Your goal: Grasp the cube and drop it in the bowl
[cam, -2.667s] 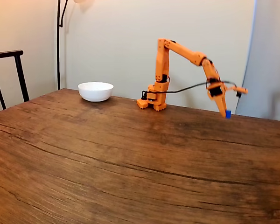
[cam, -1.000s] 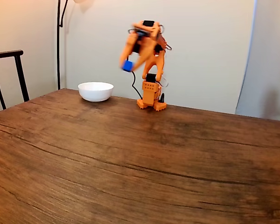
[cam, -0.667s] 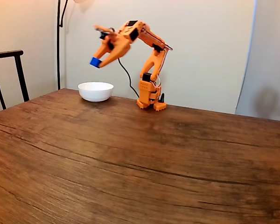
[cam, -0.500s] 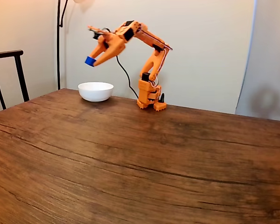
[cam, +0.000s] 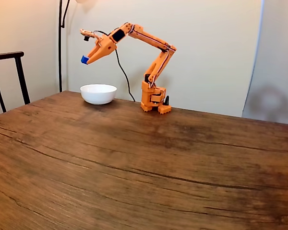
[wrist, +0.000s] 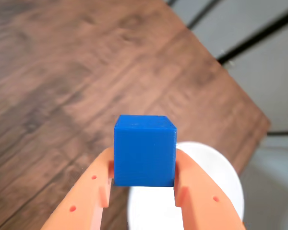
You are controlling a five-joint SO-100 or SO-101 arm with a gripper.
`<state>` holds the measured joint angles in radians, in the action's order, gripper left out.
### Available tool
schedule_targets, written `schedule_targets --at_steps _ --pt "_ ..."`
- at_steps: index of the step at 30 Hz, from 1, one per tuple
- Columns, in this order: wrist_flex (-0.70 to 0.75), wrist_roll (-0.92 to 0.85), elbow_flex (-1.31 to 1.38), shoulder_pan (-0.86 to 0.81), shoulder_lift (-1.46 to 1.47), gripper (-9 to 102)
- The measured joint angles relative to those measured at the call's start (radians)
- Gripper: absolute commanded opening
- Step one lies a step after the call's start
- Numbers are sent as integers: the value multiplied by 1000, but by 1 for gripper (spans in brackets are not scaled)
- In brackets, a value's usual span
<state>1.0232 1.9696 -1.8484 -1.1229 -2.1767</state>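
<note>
Already we have the cube clamped in our tool, raised above the bowl near the surface's far left corner; only dropping it remains.

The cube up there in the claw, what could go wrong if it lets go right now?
The cube hangs high above the bowl, near its left edge in the fixed view, so a release now might clip the rim or miss. From that height it could also bounce out of the shallow bowl. In the wrist view the claw grips only the cube's lower sides, so it might slip early.
</note>
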Motion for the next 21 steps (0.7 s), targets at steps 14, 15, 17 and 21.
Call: schedule_targets --at_steps 14,15,17,21 --pt "0 0 -133 -285 0 5" --pt "0 0 -156 -291 0 5" --pt "0 6 -195 -321 0 5" --pt "0 0 -264 -376 0 5"
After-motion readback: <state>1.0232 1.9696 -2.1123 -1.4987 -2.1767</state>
